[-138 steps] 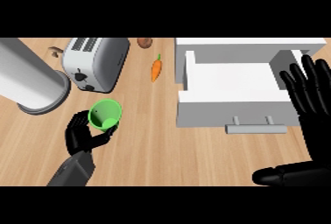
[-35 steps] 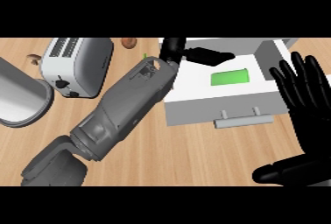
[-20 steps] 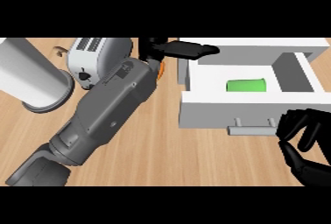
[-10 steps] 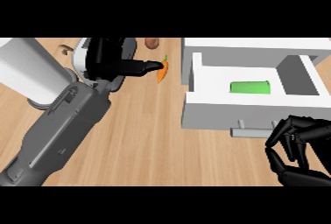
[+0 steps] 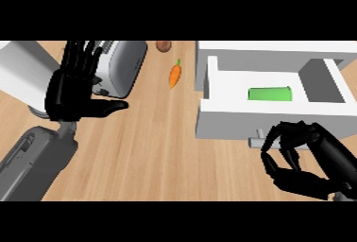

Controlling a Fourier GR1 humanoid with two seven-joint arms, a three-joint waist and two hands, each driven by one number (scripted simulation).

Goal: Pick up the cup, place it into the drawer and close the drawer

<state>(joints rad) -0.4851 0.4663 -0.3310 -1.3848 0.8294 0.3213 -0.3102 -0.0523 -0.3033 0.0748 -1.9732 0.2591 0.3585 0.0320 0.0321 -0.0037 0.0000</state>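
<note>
One cup [image 5: 270,94] in drawer [image 5: 230,111], above right hand [image 5: 307,160]

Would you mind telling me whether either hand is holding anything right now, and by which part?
Nothing is held. The left hand is open over the toaster, and the right hand is curled by the drawer front. The cup lies inside the drawer.

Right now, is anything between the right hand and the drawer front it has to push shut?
Nothing visible. The right hand hangs with curled fingers just in front of the drawer, beside its handle. The cup lies inside, below the rim.
</note>
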